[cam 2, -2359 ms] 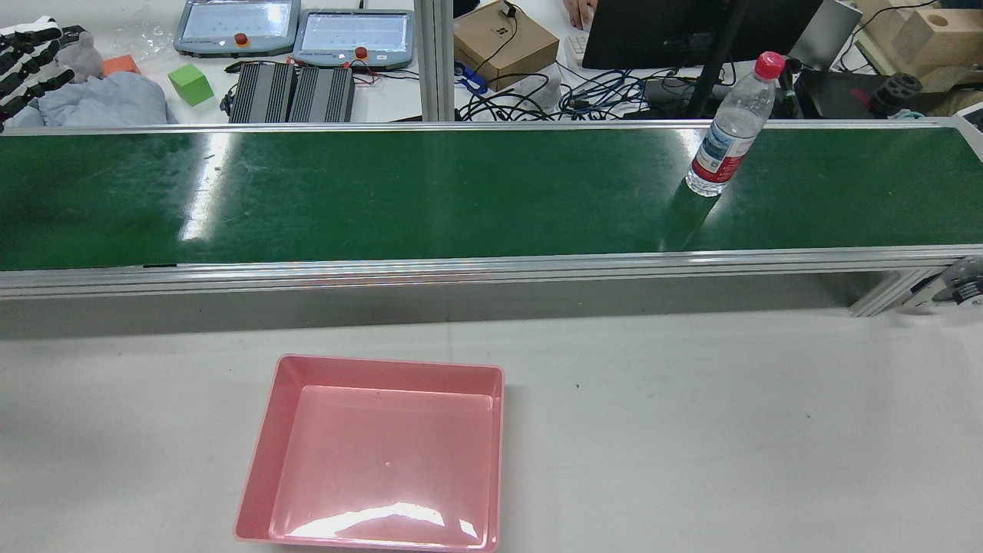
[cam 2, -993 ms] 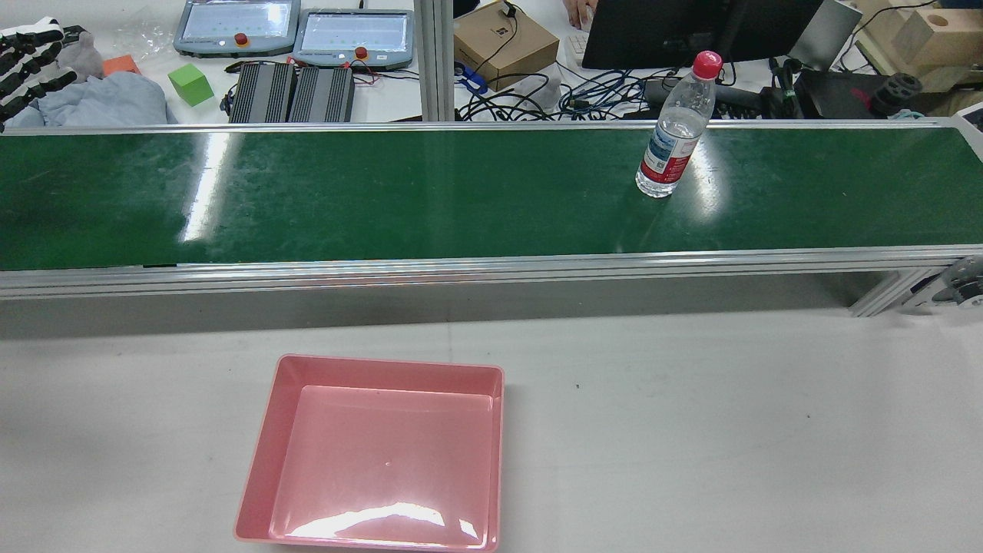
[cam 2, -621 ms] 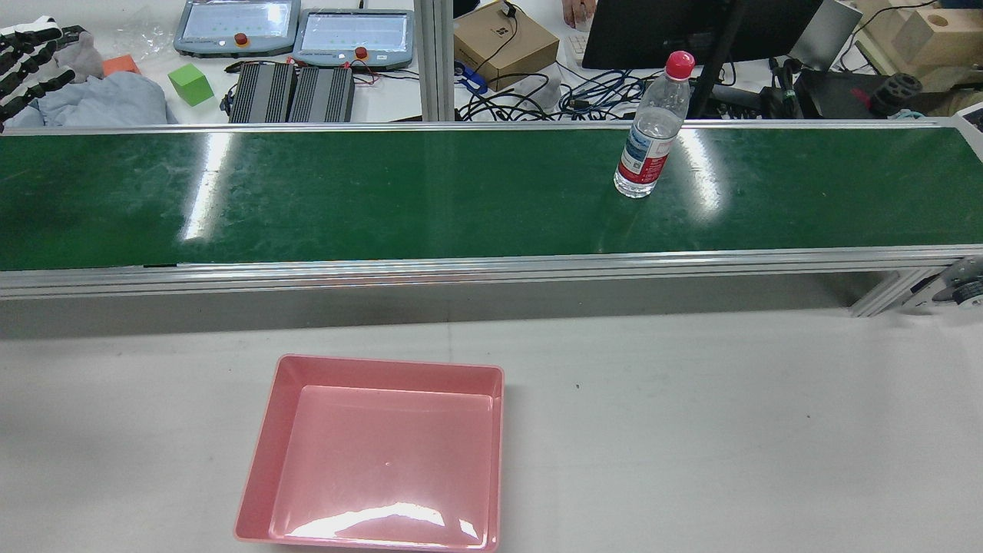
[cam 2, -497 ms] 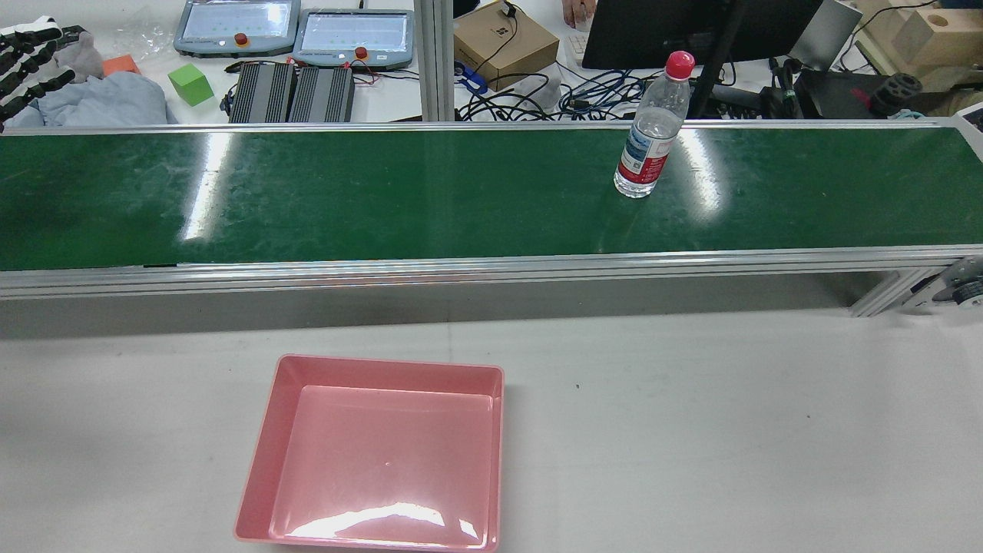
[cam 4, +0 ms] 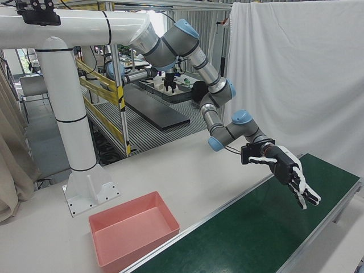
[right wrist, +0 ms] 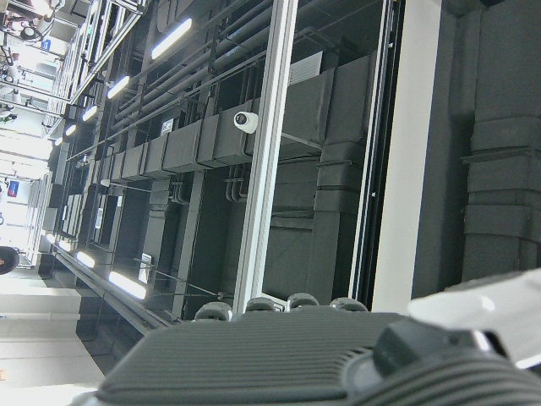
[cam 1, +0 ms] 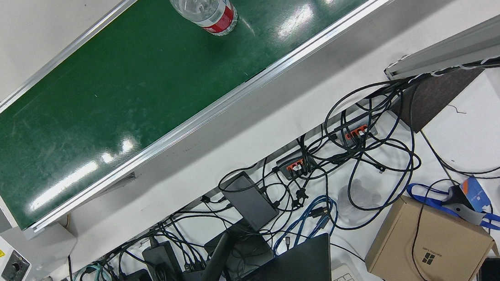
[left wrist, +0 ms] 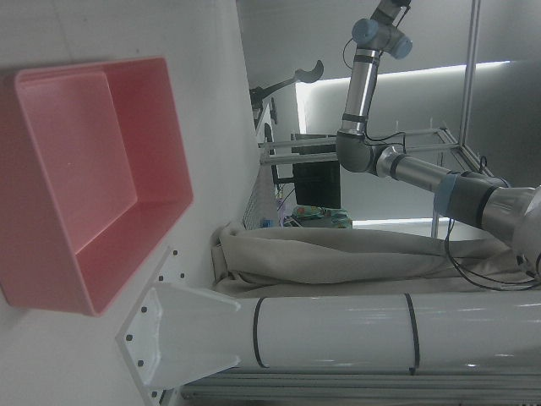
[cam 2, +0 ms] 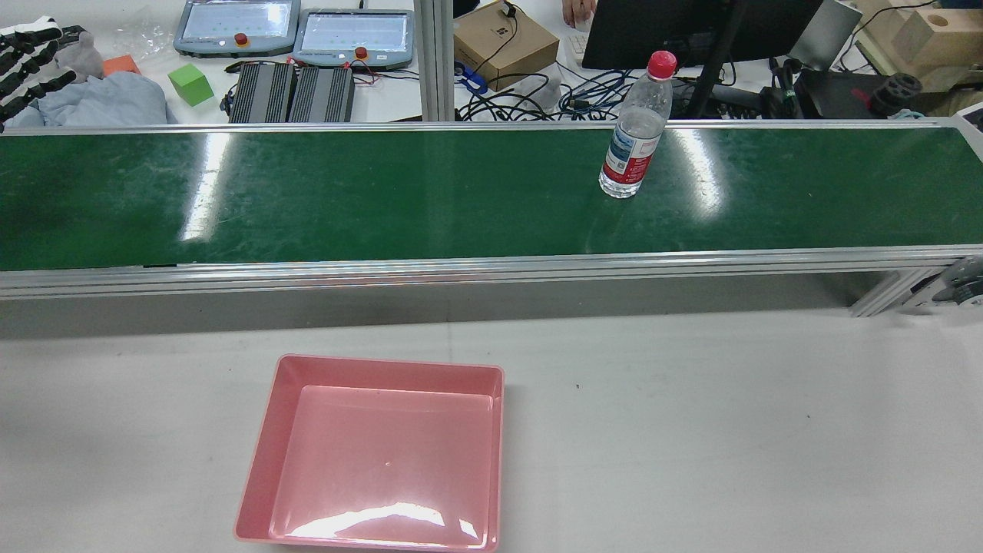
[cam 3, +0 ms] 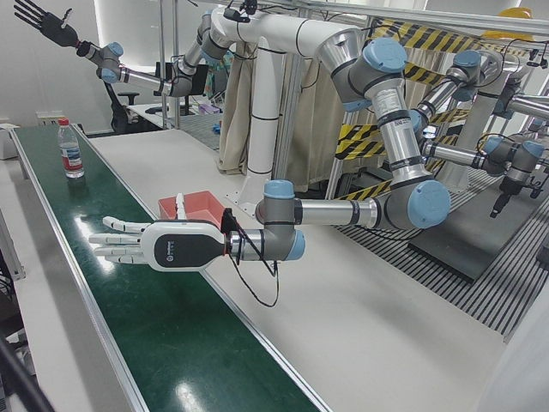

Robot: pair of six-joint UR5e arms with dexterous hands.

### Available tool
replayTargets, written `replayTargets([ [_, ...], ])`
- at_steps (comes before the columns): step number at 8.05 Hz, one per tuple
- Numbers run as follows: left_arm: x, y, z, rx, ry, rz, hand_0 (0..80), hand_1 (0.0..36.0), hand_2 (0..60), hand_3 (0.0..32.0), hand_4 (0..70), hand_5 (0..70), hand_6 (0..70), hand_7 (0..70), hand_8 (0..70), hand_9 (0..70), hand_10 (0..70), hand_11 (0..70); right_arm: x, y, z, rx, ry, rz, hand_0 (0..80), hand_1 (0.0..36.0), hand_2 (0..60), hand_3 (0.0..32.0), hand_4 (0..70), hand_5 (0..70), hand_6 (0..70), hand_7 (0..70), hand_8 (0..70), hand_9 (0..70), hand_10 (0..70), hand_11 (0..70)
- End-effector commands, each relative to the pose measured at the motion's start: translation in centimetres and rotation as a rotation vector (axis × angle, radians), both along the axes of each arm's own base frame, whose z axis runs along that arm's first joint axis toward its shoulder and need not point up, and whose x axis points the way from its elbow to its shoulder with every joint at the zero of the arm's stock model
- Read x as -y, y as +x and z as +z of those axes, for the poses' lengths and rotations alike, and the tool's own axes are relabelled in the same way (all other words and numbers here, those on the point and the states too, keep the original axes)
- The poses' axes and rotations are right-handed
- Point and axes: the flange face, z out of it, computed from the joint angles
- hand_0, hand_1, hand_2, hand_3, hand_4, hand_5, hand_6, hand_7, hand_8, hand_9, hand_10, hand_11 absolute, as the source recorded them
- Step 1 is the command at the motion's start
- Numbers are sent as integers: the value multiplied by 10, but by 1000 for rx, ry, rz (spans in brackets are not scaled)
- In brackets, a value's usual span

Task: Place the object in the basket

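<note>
A clear water bottle point(cam 2: 633, 130) with a red cap and red label stands upright on the green conveyor belt point(cam 2: 345, 192), right of centre in the rear view; it also shows as the bottle point(cam 1: 205, 4) in the front view and, far down the belt, as the bottle point(cam 3: 70, 150). The pink basket point(cam 2: 376, 453) sits empty on the grey table on the robot's side of the belt. My left hand point(cam 3: 141, 245) hovers open over the belt, fingers spread, far from the bottle; only its fingers point(cam 2: 27, 57) reach into the rear view. My right hand point(cam 3: 39, 19) is raised high, open and holding nothing.
Beyond the belt lies a cluttered desk with two teach pendants point(cam 2: 296, 34), a green cube point(cam 2: 190, 83), a cardboard box point(cam 2: 503, 42), cables and a monitor. A person's hand point(cam 2: 577, 9) rests there. The white pedestal point(cam 4: 74, 142) stands behind the basket.
The bottle has travelled along the belt towards the rear view's left, still upright. The left hand's fingers and the basket have stayed where they were.
</note>
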Motion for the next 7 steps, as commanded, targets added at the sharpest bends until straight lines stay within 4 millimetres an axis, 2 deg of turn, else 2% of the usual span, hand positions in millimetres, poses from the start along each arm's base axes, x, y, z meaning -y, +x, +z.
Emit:
replayTargets([
  [1, 0, 0, 0, 0, 0, 0, 499, 109, 0, 0, 133, 195, 36, 14, 21, 13, 64, 106, 0, 0, 0, 0, 0, 0, 0, 0, 0, 0, 0, 0, 0, 0, 0, 0, 0, 0],
  [7, 0, 4, 0, 8, -4, 4, 505, 115, 0, 0, 150, 198, 44, 19, 32, 20, 70, 114, 0, 0, 0, 0, 0, 0, 0, 0, 0, 0, 0, 0, 0, 0, 0, 0, 0, 0],
])
